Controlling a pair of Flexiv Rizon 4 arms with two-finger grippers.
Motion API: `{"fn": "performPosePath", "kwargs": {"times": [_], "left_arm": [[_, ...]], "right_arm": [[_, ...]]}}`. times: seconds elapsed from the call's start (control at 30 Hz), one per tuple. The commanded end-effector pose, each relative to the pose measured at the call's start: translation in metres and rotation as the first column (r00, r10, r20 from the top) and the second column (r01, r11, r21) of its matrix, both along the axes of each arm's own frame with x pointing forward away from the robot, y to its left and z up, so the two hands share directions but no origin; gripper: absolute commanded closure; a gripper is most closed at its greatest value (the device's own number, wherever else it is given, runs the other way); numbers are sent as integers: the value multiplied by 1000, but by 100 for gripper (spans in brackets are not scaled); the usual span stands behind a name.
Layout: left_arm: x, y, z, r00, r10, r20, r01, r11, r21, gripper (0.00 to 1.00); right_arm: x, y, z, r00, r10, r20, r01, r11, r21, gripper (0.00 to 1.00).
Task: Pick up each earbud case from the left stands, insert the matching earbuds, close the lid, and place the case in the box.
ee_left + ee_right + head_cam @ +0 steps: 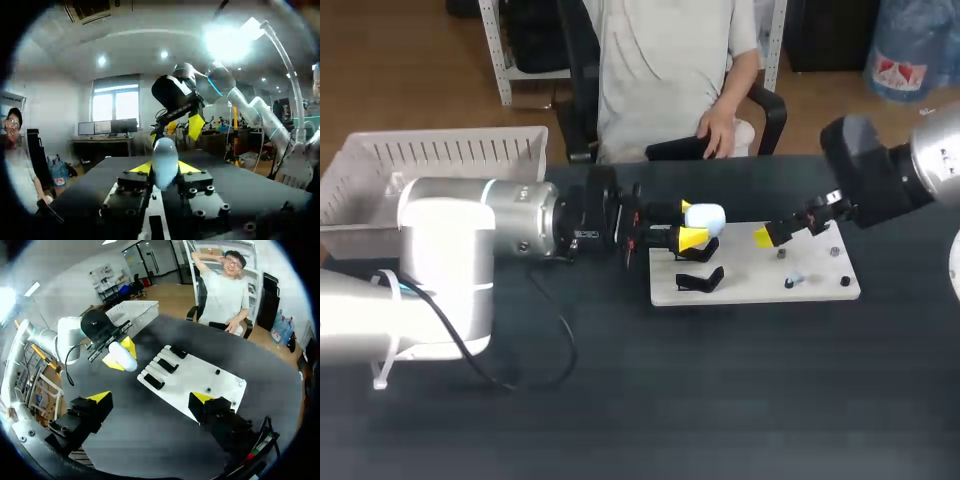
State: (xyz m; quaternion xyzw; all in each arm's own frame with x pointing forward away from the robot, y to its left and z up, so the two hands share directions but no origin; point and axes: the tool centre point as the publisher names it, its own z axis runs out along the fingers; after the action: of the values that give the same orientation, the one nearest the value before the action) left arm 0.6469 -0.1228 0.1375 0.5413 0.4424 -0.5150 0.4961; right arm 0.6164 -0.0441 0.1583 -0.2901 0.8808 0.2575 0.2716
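Head view: on the dark worktop point(720, 400) we see a white board point(750, 282) with black stands point(701, 281) at its left end, the box point(460, 155) farther left. Our left tool point(692, 226) pinches the white earbud case point(706, 215) above those stands; our right tool point(151, 397) hangs spread wide.

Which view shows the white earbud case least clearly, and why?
Left wrist view: the white rounded plastic earbud case, between the yellow fingers, is near the lens and blurred, with lamp glare above. Head view: the case looks overexposed, without detail. Right wrist view: its outline is clearest.
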Motion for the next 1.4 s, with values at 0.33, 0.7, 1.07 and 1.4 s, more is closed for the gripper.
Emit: {"fn": "performPosePath", "kwargs": {"times": [0.33, 0.7, 1.07, 1.4], "left_arm": [[3, -1, -4, 1000, 1, 12, 0, 1000, -20, 100], [3, -1, -4, 1000, 1, 12, 0, 1000, -20, 100], [3, -1, -4, 1000, 1, 12, 0, 1000, -20, 100], [3, -1, -4, 1000, 1, 12, 0, 1000, -20, 100]], "right_arm": [[8, 27, 4, 1000, -14, 5, 14, 1000, -12, 0], [17, 47, -2, 1000, 11, -14, -11, 1000, -15, 0], [25, 52, -8, 999, 23, -31, -24, 1000, -18, 0], [31, 51, -11, 999, 24, -42, -25, 999, -23, 0]]}}
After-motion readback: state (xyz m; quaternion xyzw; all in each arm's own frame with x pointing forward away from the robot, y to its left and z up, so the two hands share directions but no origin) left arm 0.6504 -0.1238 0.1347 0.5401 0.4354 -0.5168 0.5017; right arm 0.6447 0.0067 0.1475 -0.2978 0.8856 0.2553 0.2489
